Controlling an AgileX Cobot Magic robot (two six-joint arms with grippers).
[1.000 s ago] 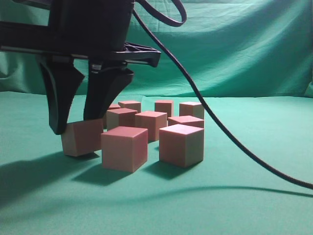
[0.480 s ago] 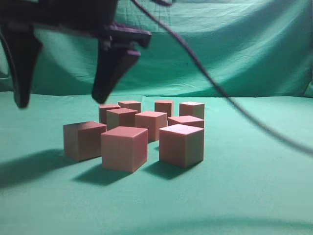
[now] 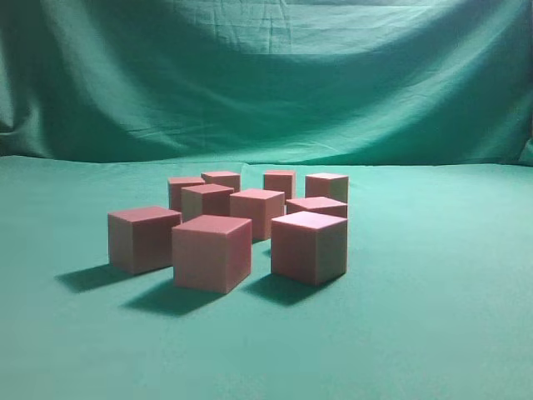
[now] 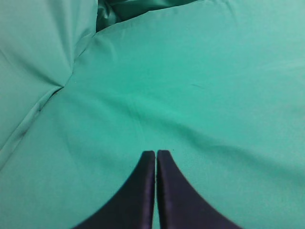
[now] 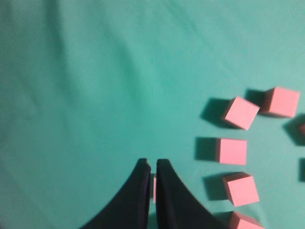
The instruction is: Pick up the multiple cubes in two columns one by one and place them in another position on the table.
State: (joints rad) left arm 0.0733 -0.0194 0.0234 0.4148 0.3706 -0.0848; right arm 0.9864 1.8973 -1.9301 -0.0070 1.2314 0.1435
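Arm gone from the exterior view; the leftmost cube it had stood over sat alone on the table.

A second earlier the dark gripper had straddled the leftmost cube (image 3: pixel 143 238); it had since lifted clear, and the cube rested flat on the green table (image 3: pixel 433 317), just left of the front cube (image 3: pixel 211 252) and apart from it. The other cubes (image 3: pixel 309 247) stayed grouped behind and to the right, all on the cloth. From the right wrist, the right gripper (image 5: pixel 150 168) hung above the table with jaws closed, holding nothing, a sliver of pink showing through the slit between them; several cubes (image 5: pixel 232 151) lay off to its right, well apart from the fingertips. The left gripper (image 4: pixel 156 155) was closed over bare cloth, no cube near it.
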